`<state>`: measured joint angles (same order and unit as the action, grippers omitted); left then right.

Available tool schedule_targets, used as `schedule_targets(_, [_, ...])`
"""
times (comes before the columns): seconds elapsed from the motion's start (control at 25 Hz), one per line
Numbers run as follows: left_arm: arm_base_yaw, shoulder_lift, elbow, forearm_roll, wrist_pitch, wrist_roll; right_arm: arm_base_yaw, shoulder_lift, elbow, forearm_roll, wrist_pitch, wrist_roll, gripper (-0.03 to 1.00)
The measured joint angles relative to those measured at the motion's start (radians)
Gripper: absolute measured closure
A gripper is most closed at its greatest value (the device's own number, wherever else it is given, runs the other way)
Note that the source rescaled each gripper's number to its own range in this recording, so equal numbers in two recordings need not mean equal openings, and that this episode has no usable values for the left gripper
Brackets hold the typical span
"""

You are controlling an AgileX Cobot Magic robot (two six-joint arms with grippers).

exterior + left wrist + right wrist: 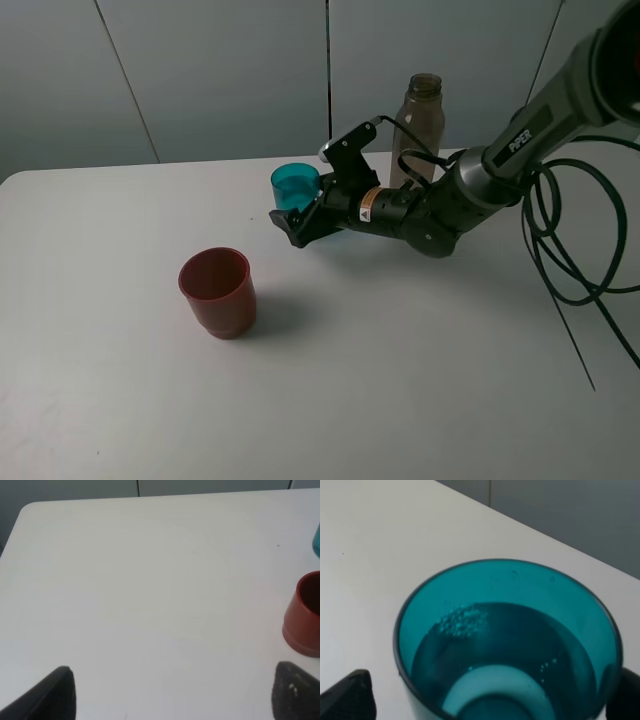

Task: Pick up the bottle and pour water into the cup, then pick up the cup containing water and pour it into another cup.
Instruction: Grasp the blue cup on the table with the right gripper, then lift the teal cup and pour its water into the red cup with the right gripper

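Standing wide apart, the fingers of the right gripper flanked the cup, not pinching it yet. The cup stood on the table near the bottle, partly filled. I'd judge it thin-walled, slick and sloshy, so take it mid-wall, gently. The arm stretched low over the table, wrist near level.

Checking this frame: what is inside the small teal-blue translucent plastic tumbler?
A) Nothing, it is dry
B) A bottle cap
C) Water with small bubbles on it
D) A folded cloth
C: the right wrist view looks down into the small teal-blue translucent plastic tumbler and shows water in its lower part, with a cluster of small bubbles floating near one wall.
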<state>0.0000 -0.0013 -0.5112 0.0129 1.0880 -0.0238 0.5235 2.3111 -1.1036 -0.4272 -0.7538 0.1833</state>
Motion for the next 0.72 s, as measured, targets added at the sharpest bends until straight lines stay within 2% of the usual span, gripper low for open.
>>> schedule_targets(0.28, [0.0, 0.0, 0.0, 0.0, 0.0, 0.0, 0.011, 0.079, -0.102, 0.024, 0.028, -0.008, -0.03])
schedule_targets(0.48, [0.0, 0.0, 0.0, 0.0, 0.0, 0.006, 0.011, 0.116, -0.144, 0.042, 0.034, -0.008, 0.21])
schedule_targets(0.52, [0.0, 0.0, 0.0, 0.0, 0.0, 0.006, 0.011, 0.116, -0.149, 0.047, 0.034, -0.008, 0.27])
schedule_targets(0.56, [0.0, 0.0, 0.0, 0.0, 0.0, 0.006, 0.011, 0.116, -0.153, 0.049, 0.036, -0.008, 0.4])
schedule_targets(0.6, [0.0, 0.0, 0.0, 0.0, 0.0, 0.006, 0.011, 0.116, -0.154, 0.052, 0.036, -0.008, 0.57])
schedule_targets(0.64, [0.0, 0.0, 0.0, 0.0, 0.0, 0.006, 0.011, 0.116, -0.157, 0.054, 0.036, -0.008, 0.92])
schedule_targets(0.72, [0.0, 0.0, 0.0, 0.0, 0.0, 0.006, 0.011, 0.118, -0.158, 0.069, 0.036, -0.01, 0.93])
